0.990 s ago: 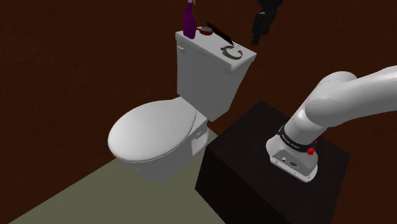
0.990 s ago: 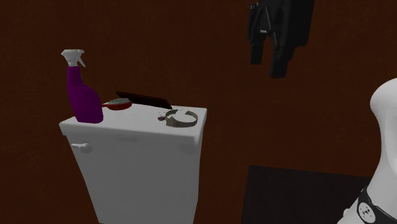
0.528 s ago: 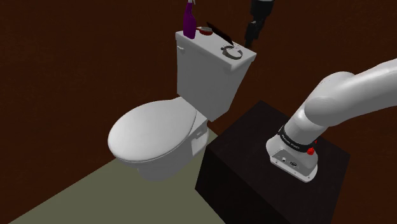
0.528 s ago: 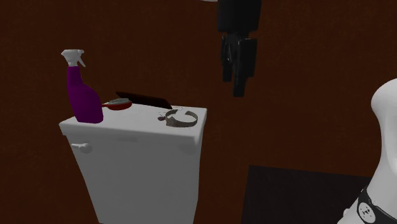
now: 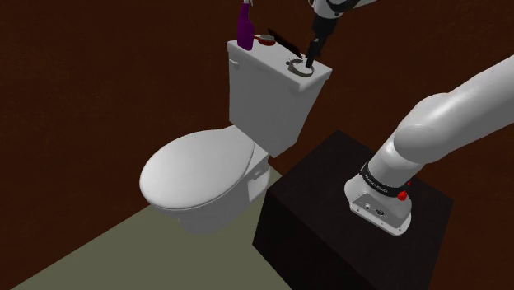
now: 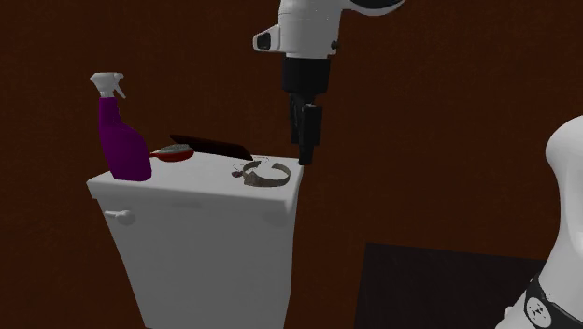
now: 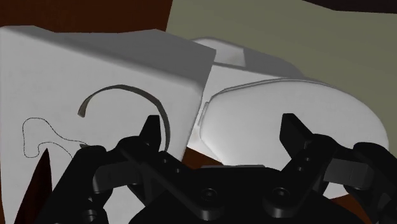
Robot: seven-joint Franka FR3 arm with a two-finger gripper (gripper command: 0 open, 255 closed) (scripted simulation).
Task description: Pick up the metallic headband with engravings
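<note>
the headband (image 6: pixel 264 174) lay flat on the toilet tank lid (image 6: pixel 187 192), near the corner closest to us and apart from the purple spray bottle (image 6: pixel 121 140), so we judged a top-down reach suited it. our gripper (image 6: pixel 305 154) hung vertical just beside it, jaws spread wide and empty.

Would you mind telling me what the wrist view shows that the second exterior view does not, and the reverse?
Of the two, the wrist view brings in the closed toilet lid and the floor beyond it. The second exterior view brings in the purple spray bottle and a small red item next to it. Both have the white tank, the headband lying on top of it, and the gripper, fingers apart, close by the headband.
</note>
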